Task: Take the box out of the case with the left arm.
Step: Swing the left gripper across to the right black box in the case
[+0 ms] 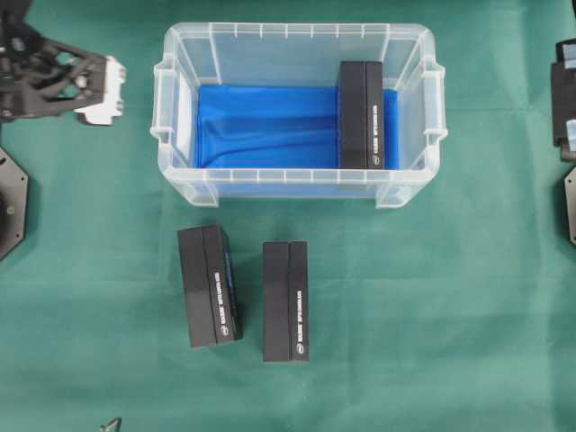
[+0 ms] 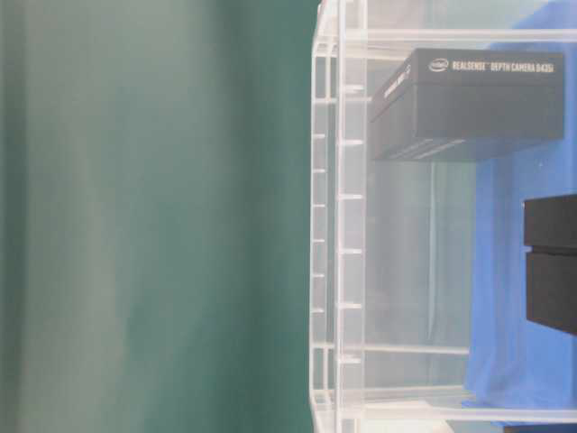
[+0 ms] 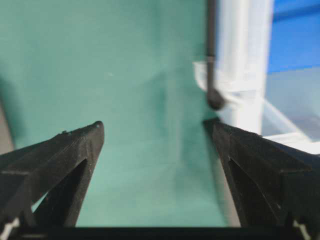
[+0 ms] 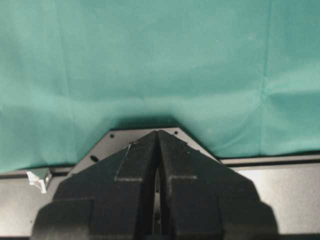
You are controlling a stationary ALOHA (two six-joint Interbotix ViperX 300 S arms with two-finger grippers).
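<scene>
Left gripper: I see its jaws spread wide, holding nothing, over the green cloth beside the case's left end.
Case: middle of my overhead view.
Box: inside it, against the right end, on blue lining.
Right gripper: jaws pressed together, empty.

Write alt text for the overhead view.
A clear plastic case with a blue lining holds one black box at its right end, on a green cloth. Two more black boxes lie on the cloth in front of the case. The left arm's open tool is beside the case's left end.
</scene>
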